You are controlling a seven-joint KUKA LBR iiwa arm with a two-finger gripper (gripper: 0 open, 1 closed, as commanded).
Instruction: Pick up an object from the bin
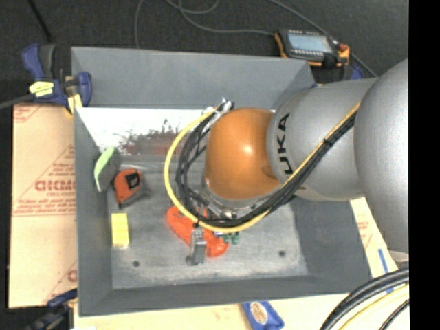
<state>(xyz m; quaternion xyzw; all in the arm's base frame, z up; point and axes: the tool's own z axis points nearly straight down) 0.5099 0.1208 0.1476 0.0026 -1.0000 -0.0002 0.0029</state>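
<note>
We find the widest open room on the bin's floor along the front right, where it lies bare, well apart from every loose thing. A narrower bare lane runs between the yellow block and the orange-red thing near the front middle. The left side is crowded: a green pad by the left wall, an orange tape measure just beside it, and the block in front of them. The arm, its orange cover and looped cables hang over the middle and back right, blocking the way down there.
</note>
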